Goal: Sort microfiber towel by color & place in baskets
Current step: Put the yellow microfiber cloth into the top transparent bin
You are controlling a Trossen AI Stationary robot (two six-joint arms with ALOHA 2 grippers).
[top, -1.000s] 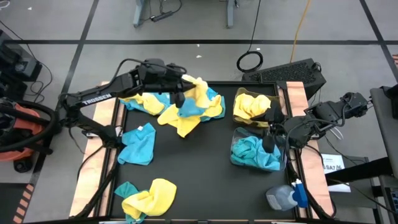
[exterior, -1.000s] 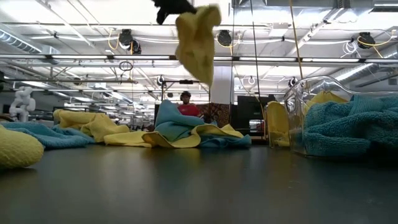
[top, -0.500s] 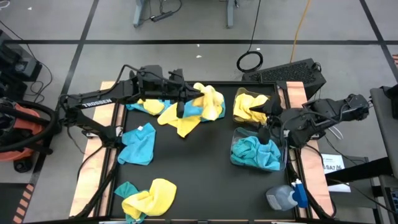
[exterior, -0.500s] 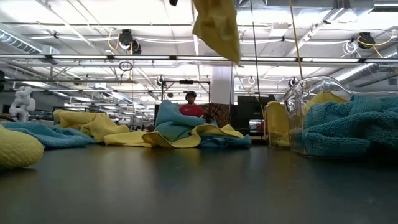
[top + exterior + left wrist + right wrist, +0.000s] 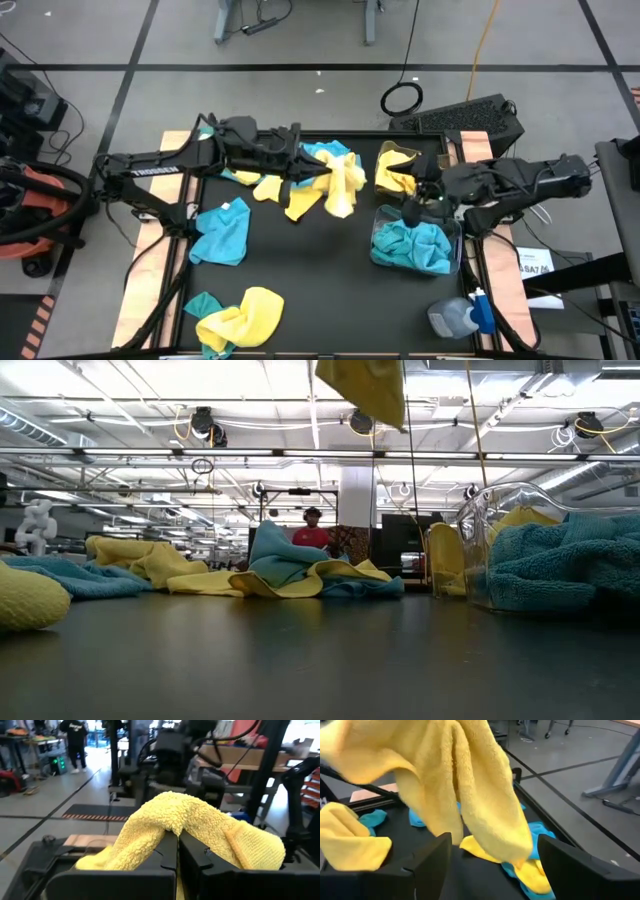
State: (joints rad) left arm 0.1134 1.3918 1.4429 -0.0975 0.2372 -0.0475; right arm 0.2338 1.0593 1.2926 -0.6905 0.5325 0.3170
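**Yellow cloth held aloft between the two grippers**

A yellow microfiber towel point(image 5: 341, 183) is gripped by the left gripper point(image 5: 306, 170), whose fingers point(image 5: 167, 851) are seen in the left wrist view pressed together on a fold of the cloth. In the high view the towel hangs above the black table point(image 5: 320, 270), over the far heap of mixed yellow and teal towels point(image 5: 283, 178). In the low view only its lower edge point(image 5: 362, 387) is seen at the top of the picture, clear of the tabletop.

The right gripper point(image 5: 412, 205) is held with its fingers point(image 5: 427, 858) spread apart and nothing between them; it is placed near the two clear baskets, facing the hanging towel, which fills the right wrist view.

The farther basket point(image 5: 447, 160) is seen to hold yellow towels, the nearer basket point(image 5: 378, 214) teal ones. On the table a teal towel point(image 5: 222, 232) lies spread at the left side, and a yellow towel with a teal one point(image 5: 236, 316) is bunched at the near left corner. A blue-capped grey bottle point(image 5: 458, 316) lies at the near right corner, and a black box-like case rests on the floor beyond the baskets. A person in a red top point(image 5: 312, 532) is visible in the room behind.
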